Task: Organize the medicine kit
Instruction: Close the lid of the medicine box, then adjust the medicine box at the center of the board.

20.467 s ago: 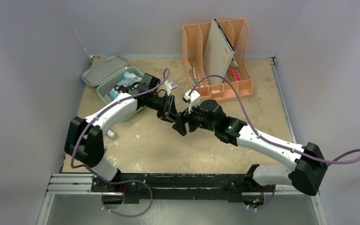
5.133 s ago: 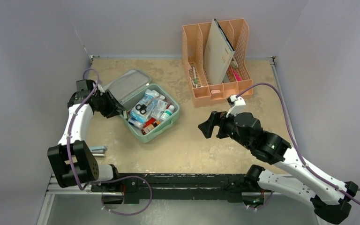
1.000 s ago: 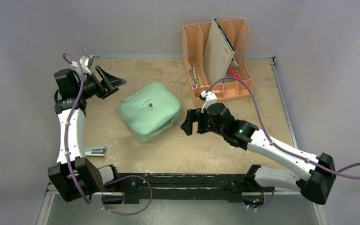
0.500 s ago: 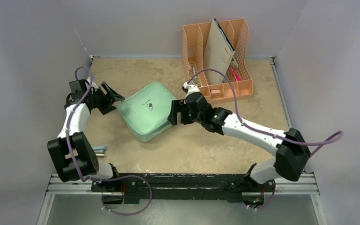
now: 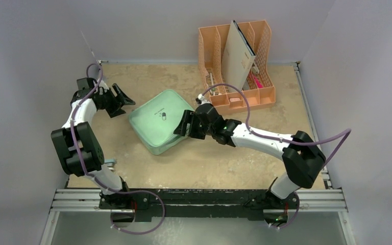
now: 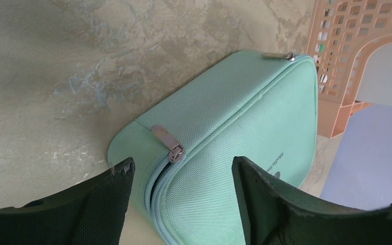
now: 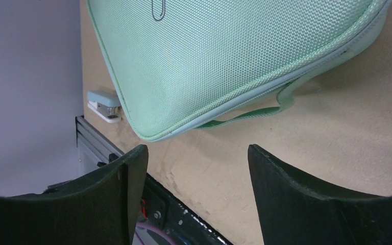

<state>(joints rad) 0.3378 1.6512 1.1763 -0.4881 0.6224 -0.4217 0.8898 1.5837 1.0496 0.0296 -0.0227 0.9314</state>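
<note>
Fingers (image 6: 102, 204) on both grippers stand wide, holding nothing. On the table (image 5: 209, 163), your medicine kit (image 5: 162, 121) lies closed between them. Steady it with the right gripper (image 5: 182, 125); have the left gripper (image 6: 181, 176) pinch the small zipper pull (image 6: 167, 144) squarely.

medicine kit (image 5: 159, 121) | mint-green fabric, pill logo on top | closed | flat, turned diagonally | front-left of file organizer (image 5: 267, 96)
</note>
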